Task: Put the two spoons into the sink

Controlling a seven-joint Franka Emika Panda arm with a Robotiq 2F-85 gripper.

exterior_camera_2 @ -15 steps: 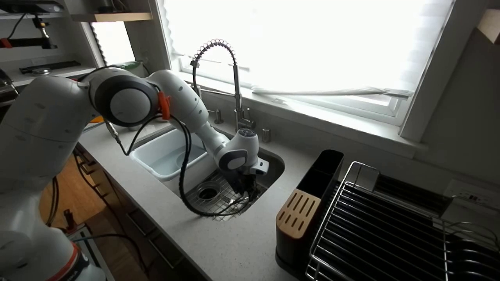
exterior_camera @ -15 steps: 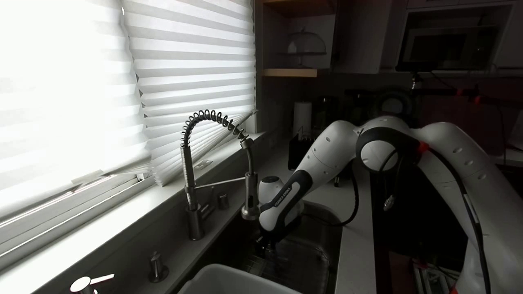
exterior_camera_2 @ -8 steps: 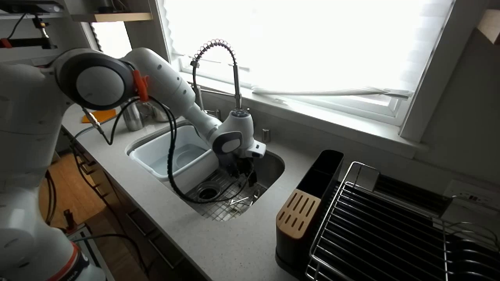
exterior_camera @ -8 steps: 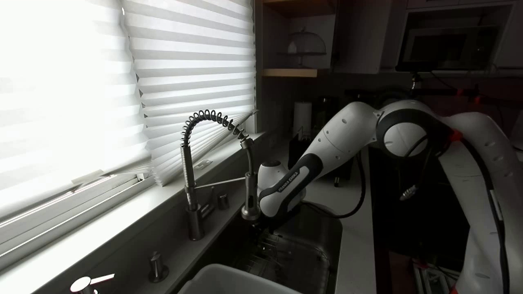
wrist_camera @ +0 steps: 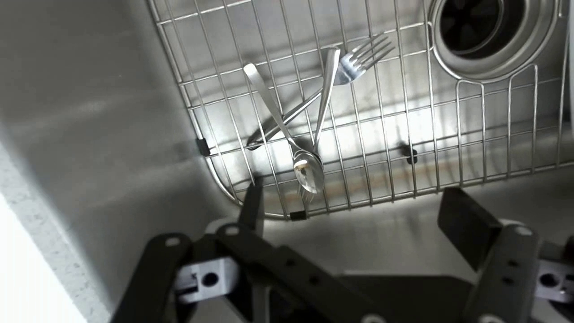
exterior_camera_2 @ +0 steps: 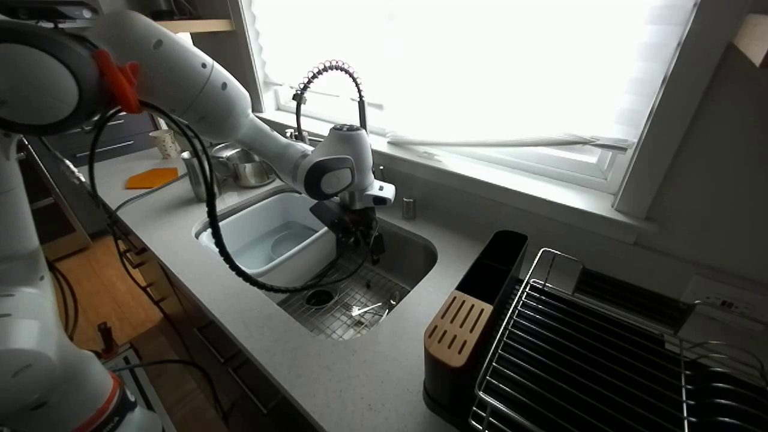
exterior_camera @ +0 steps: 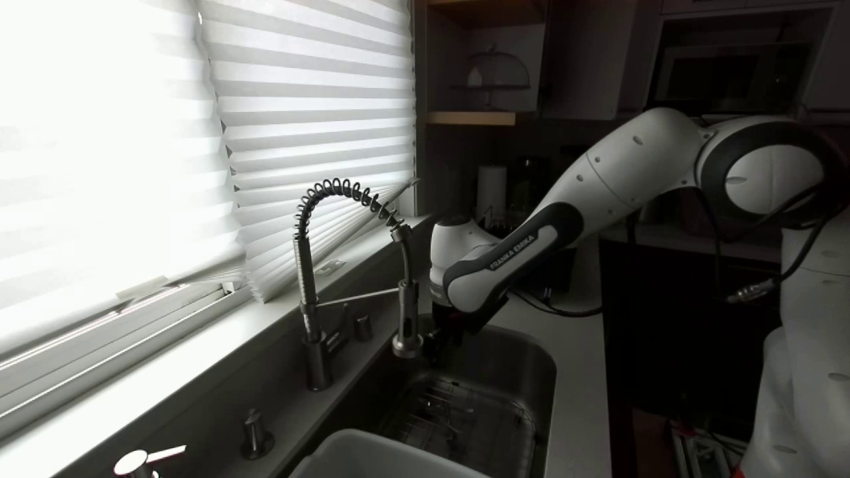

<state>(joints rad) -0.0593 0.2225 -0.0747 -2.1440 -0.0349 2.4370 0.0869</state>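
In an exterior view, a camera looks lengthwise along the bench (exterior_camera: 580,405), window (exterior_camera: 312,99) at left. In an exterior view, a camera faces that window at a slant from above, drying rack (exterior_camera_2: 588,354) close by. Both exterior views share the sink (exterior_camera: 514,352), faucet (exterior_camera: 304,279) and arm (exterior_camera: 624,162). The wrist view peers down, closest, past the tool (wrist_camera: 354,199) onto the sink's wire grid (wrist_camera: 381,114).

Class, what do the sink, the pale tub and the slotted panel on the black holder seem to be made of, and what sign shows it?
Sink: probably stainless steel, satin finish; grey walls with soft, blurred highlights.
Pale tub: likely plastic, smooth; rounded rim, even colour.
Slotted panel: perhaps wood or bamboo, fairly matte; warm tan colour, though no grain shows clearly.
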